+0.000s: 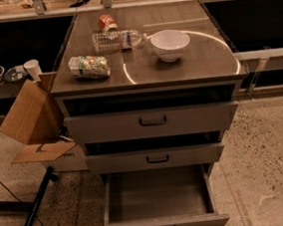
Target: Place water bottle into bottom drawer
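Where the bottom drawer (157,196) stands pulled out toward the camera, its grey floor shows and its small dark handle sits at the lower edge of the view. Above and behind it are the middle drawer (185,155) and the top drawer (192,118), their fronts set further back. To the left on the floor stands an open cardboard box (29,120).

On the cabinet top (192,67), the crushed green-and-white can (88,67) lies nearest, at the front left. The white bowl (170,43) stands further back to the right. The water bottle (117,40) lies on its side just left of the bowl, cap toward it, behind the crushed can. The red-orange can (106,22) lies just beyond the bottle.

The gripper is open and outside the camera view, so where the bottle lies relative to it cannot be told.
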Available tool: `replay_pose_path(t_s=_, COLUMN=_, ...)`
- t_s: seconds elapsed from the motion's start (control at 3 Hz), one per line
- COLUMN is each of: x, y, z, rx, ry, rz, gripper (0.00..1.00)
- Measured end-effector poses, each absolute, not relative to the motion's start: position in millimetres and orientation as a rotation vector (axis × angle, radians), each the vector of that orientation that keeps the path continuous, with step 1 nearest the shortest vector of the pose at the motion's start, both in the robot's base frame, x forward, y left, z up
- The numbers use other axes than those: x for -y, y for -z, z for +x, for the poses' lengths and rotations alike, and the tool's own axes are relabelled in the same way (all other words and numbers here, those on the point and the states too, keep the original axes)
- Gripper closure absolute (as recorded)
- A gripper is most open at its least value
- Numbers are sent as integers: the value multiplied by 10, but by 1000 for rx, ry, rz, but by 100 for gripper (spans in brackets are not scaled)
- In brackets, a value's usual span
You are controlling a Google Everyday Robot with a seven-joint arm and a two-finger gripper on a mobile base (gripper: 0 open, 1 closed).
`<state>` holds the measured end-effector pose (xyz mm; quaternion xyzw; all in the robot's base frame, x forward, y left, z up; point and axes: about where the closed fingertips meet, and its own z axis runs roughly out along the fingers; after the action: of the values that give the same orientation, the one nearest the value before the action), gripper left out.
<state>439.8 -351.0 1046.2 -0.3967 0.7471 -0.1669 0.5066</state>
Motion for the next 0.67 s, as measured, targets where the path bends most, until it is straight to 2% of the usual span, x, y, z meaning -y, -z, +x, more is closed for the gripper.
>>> replay_pose_path(t_s=0.67, x=3180, y=-11007, z=5085, rx=-1682, ry=447, rz=-1117, gripper=0)
